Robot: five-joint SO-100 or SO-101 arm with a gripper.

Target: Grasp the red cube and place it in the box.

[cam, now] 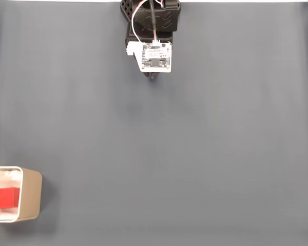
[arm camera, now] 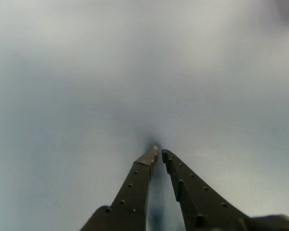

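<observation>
We see our gripper (arm camera: 159,152) with its two fingers pressed nearly together, holding nothing. All around them lies bare grey table (cam: 169,154) with lots of room. Far from the fingers, at the lower left edge of the fixed view, the small red cube (cam: 6,198) sits inside the cream box (cam: 32,195).

Black arm (cam: 153,20), white circuit board (cam: 155,55)
</observation>
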